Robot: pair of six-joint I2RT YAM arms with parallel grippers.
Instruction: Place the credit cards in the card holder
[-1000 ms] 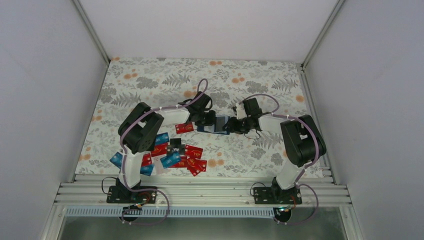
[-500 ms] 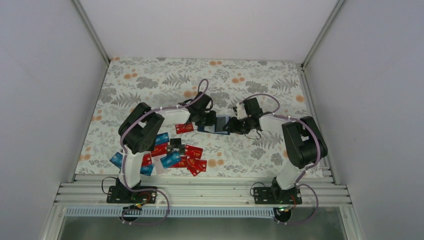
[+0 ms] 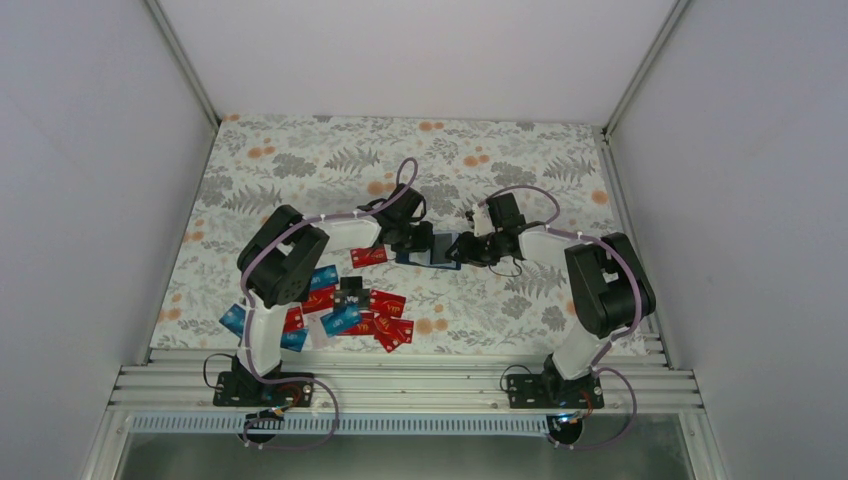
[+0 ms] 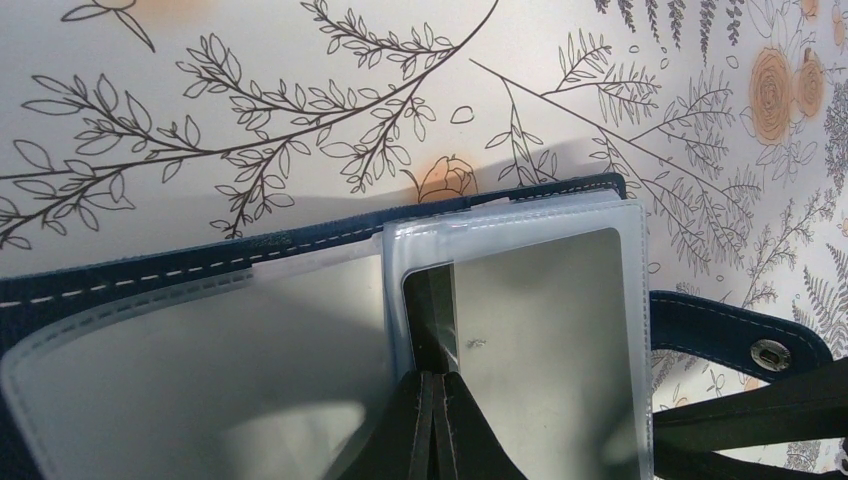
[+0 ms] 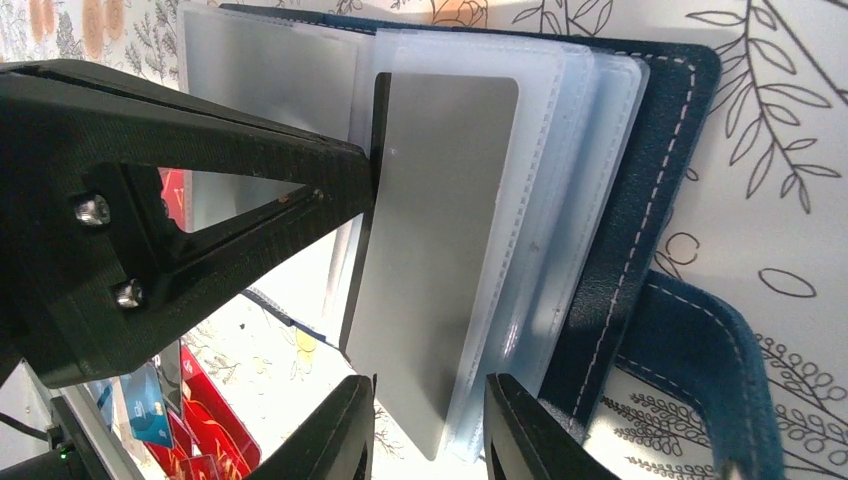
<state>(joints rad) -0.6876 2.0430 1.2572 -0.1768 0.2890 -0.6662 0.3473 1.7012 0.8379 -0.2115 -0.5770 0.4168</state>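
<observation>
Floral tablecloth [image 3: 300, 160] near the arm bases carries the loose credit cards [image 3: 350, 315], beside the left arm. Farther out, mid-table, the card holder [image 3: 441, 254] lies open between both arms. The left gripper [image 4: 432, 395], shut, meets the plastic sleeves [image 5: 560, 200]. The right gripper [image 5: 430, 420] straddles their edge; whether it pinches them is unclear.

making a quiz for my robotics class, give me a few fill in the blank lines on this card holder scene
1. The card holder lies ___ on the table, its clear sleeves showing.
2. The loose credit cards lie on the ___ arm's side of the table.
3. The left gripper has its jaws ___.
4. The card holder's cover is dark ___ with white stitching.
Missing words: open; left; shut; blue.
</observation>
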